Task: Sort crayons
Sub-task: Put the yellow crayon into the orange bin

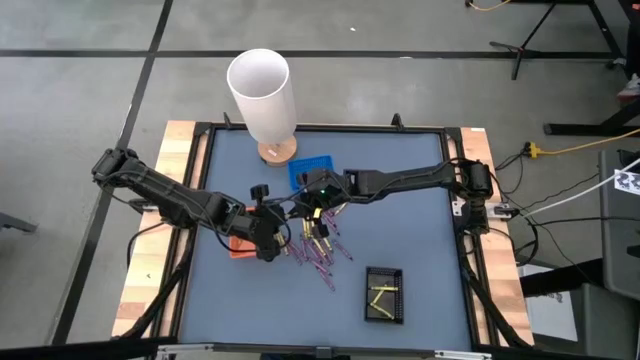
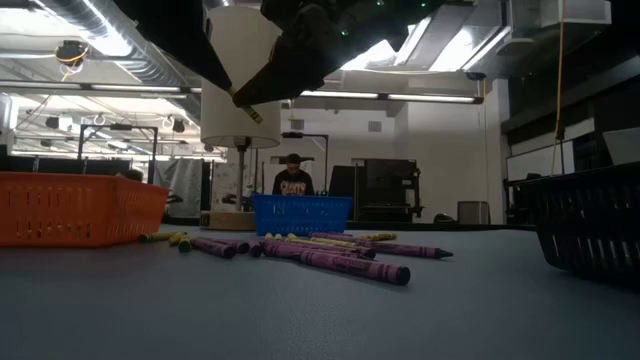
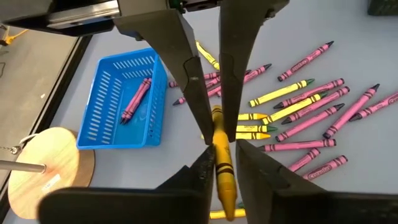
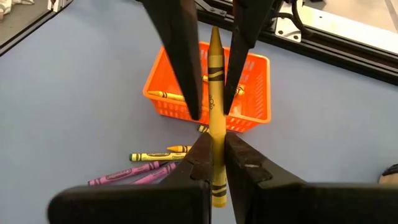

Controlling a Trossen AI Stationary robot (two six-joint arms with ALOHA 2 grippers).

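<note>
The right tool pinches one yellow crayon (image 4: 215, 118); the left is closing on it.

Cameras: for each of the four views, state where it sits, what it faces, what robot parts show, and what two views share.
High: above, looking down; both arms, blue tray, black tray.
Low: table height, facing the room; arms overhead, crayons.
Left wrist: on the left arm; left gripper closing on one yellow crayon held by the right gripper.
Right wrist: on the right arm, facing the orange tray.
Shared: both wrist views show that handover.
</note>
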